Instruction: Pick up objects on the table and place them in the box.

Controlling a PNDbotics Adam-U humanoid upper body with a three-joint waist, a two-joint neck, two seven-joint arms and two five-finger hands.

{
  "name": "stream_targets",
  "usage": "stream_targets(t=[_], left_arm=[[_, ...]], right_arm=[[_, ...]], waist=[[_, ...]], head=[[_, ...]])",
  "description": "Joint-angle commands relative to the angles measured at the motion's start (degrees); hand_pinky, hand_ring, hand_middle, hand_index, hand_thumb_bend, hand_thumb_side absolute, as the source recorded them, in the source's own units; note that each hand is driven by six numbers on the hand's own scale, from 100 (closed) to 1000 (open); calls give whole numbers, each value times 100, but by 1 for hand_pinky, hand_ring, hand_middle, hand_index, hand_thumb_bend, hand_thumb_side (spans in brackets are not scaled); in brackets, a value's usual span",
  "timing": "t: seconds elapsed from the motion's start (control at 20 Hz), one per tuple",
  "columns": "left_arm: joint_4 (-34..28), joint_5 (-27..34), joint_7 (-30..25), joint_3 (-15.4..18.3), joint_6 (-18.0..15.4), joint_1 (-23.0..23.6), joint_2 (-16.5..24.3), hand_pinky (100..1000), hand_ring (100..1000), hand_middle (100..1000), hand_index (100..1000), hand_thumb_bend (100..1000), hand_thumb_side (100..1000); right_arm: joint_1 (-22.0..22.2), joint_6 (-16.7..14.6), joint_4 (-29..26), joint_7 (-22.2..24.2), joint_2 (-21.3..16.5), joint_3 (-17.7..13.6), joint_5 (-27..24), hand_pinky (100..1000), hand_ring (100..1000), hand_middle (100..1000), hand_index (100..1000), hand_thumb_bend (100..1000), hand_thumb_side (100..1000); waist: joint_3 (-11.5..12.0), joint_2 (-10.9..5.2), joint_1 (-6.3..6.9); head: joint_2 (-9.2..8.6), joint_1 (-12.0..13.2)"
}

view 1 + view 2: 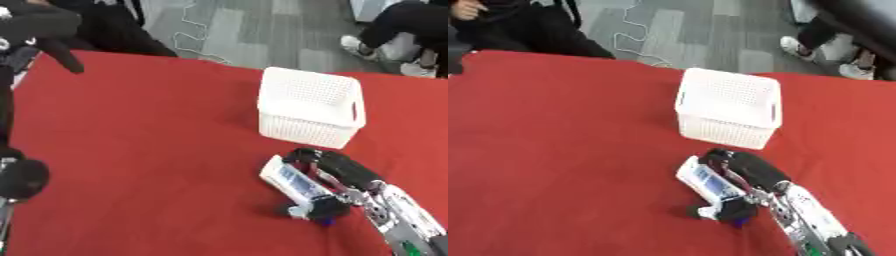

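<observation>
A rounded white bottle [293,184] with blue print on its face lies on the red tabletop [140,150], just in front of the white basket [311,106] and a little nearer the robot. It is oblong and sits at a slant, one end pointing toward the basket and the other toward the near edge. What the print says cannot be made out. At its near end there is a small dark blue patch, and whether that belongs to the bottle or to the hand is not clear.

The right hand [337,172] comes in from the lower right corner on a silver and black forearm. It lies along the right side of the bottle, its black fingers [726,161] curled over the bottle's far end and the thumb down by the near end, so the hand is closed around the bottle. The bottle appears to rest on the cloth.

The left hand [22,177] shows at the upper left corner of the left eye view, with a dark finger stretched out.

The basket is a square, perforated plastic one with a handle slot in its side, standing upright toward the far right of the tabletop. There is one bottle, one basket and two hands in view.
</observation>
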Motion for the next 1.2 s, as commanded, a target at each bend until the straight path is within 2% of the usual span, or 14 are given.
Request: stream_targets(t=[0.05,0.35,0.7,1.2], left_arm=[[-78,37,-9,13,-21,-89,70,643,429,668,797,561,1000],[-78,36,-14,9,-23,-89,75,643,428,668,797,560,1000],[-78,35,-18,8,-25,-86,81,643,428,668,797,560,1000],[-78,36,-14,7,-34,-97,83,643,429,668,797,561,1000]], right_arm=[[-38,-23,14,37,-63,10,-51,385,624,842,913,715,688],[-53,-6,69,-4,-60,-6,-107,370,616,835,913,704,680],[-104,149,263,-143,2,-102,-214,347,604,829,924,699,680],[-114,407,498,-145,50,-112,33,405,647,838,972,767,671]], waist=[[-1,-44,13],[-5,-36,15],[-11,-31,16],[-5,-31,7]], head=[[-19,37],[-19,15],[-19,9],[-19,27]])
